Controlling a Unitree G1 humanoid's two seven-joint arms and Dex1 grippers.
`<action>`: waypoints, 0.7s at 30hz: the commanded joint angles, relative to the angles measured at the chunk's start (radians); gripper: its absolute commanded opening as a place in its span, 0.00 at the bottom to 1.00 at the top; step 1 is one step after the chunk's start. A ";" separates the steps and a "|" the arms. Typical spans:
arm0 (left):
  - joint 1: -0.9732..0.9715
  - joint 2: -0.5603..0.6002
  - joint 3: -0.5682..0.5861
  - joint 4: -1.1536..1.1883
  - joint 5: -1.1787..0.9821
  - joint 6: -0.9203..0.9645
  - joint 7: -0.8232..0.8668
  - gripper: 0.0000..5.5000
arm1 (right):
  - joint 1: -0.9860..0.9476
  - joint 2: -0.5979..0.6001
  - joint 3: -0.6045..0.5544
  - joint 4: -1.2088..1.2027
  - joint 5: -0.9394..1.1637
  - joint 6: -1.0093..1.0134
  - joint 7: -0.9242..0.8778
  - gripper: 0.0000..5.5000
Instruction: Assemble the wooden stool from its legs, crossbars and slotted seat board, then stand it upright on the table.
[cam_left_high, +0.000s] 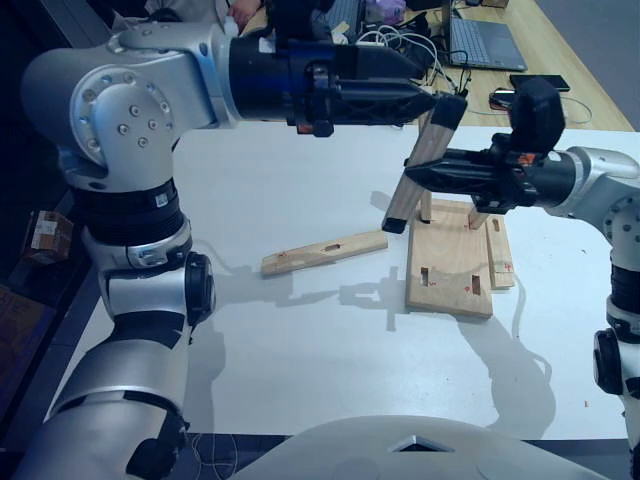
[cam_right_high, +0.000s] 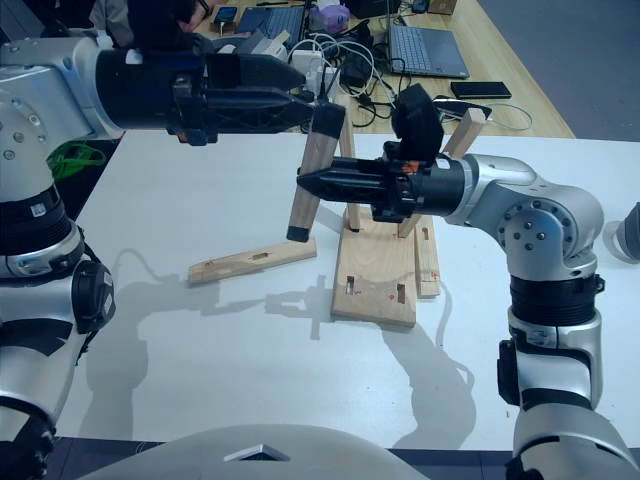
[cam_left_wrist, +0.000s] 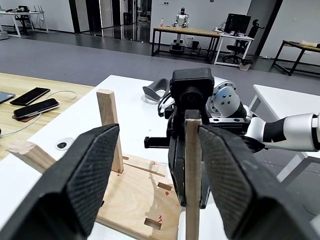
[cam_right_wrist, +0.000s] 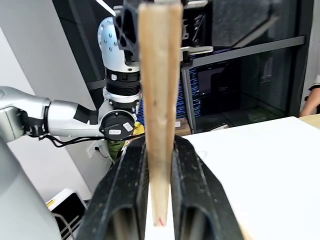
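A tapered wooden leg (cam_left_high: 420, 165) hangs tilted in the air over the table, its dark foot just left of the seat board. My right gripper (cam_left_high: 412, 176) is shut on its middle, the black fingers (cam_right_wrist: 125, 185) pressed to both sides. My left gripper (cam_left_high: 440, 98) is open around the leg's top, with the wide pads (cam_left_wrist: 75, 185) apart from the wood. The slotted seat board (cam_left_high: 450, 270) lies flat with one leg (cam_left_wrist: 110, 125) standing in it and another (cam_right_high: 460, 140) leaning. A slotted crossbar (cam_left_high: 325, 252) lies to its left.
A short wooden piece (cam_left_high: 500, 255) lies against the board's right side. Behind the white table is a wooden desk with a laptop (cam_left_high: 485, 40), phones (cam_left_high: 540, 82) and cables. Bare table surface (cam_left_high: 300, 350) stretches across the front.
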 joint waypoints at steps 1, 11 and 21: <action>-0.005 -0.017 -0.013 -0.016 -0.071 0.037 0.004 0.53 | -0.056 0.027 0.025 0.006 -0.033 0.001 0.025 0.07; 0.022 0.002 -0.037 -0.045 -0.141 0.037 0.034 0.53 | -0.081 0.020 0.025 0.017 -0.071 0.010 0.071 0.07; 0.087 0.053 -0.145 -0.102 -0.110 -0.056 0.008 0.36 | -0.105 0.021 0.101 -0.002 -0.168 -0.029 0.142 0.07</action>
